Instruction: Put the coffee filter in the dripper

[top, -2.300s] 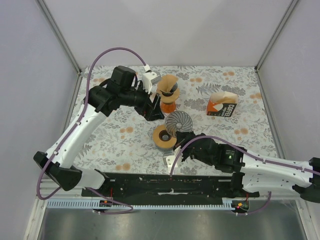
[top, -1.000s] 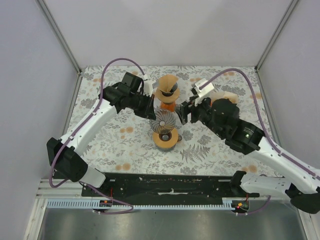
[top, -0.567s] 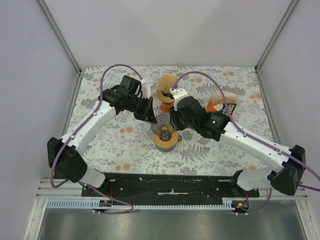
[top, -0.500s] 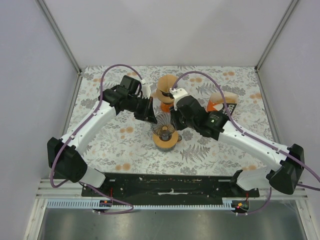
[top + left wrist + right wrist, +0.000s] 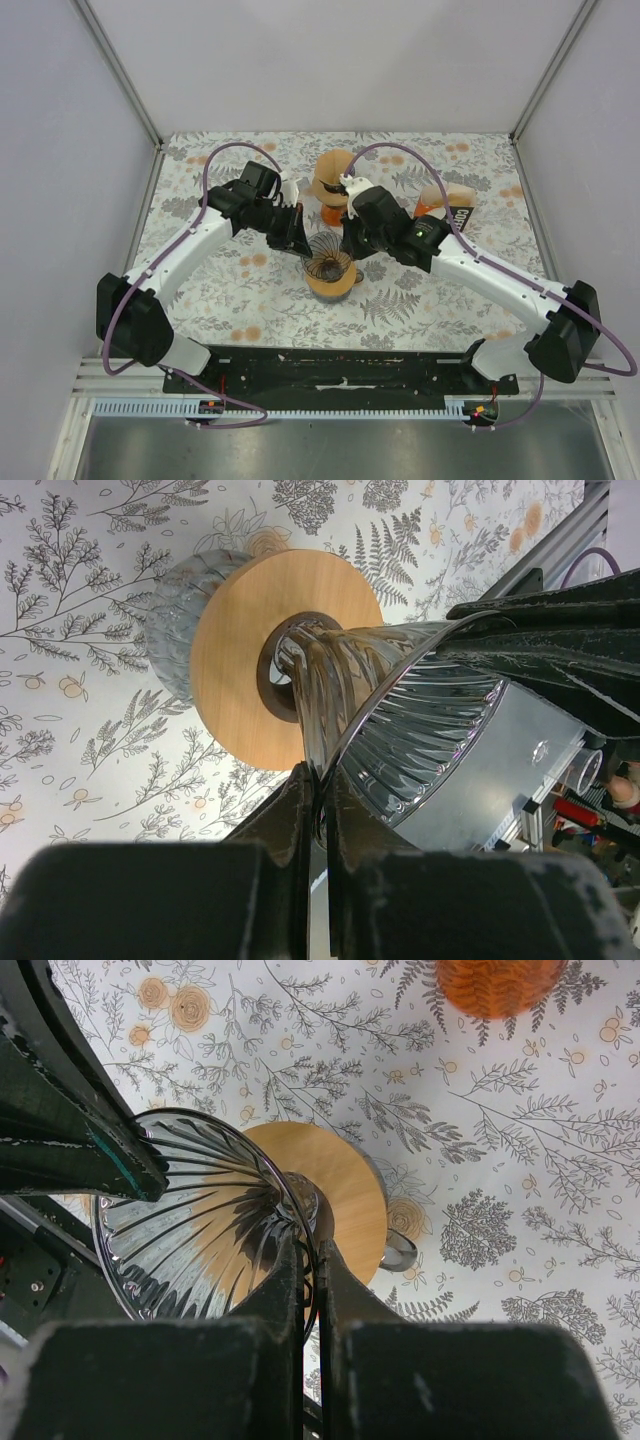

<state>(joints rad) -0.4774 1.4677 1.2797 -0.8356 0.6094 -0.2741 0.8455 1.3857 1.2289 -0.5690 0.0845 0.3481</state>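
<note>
The dripper [image 5: 328, 260] is a clear ribbed glass cone in a wooden collar [image 5: 332, 284], at the middle of the table. My left gripper [image 5: 303, 243] is shut on its left rim and my right gripper [image 5: 347, 245] is shut on its right rim. In the left wrist view the rim of the dripper [image 5: 420, 720] runs between the left gripper [image 5: 318, 775] jaws. In the right wrist view the glass dripper [image 5: 190, 1220] is pinched by the right gripper [image 5: 308, 1250]. A tan paper coffee filter [image 5: 333, 172] sits behind, on an orange stand [image 5: 336, 212].
A box of filters [image 5: 447, 214] lies at the back right with a tan filter sticking out. The floral cloth [image 5: 250, 290] covers the table. Grey walls close it in on three sides. The orange stand [image 5: 497, 982] shows at the top of the right wrist view.
My right arm swung in from the right and its jaws closed on the dripper's rim. The dripper, now held by the left gripper too, has tipped from facing up at the camera to sitting lower.
</note>
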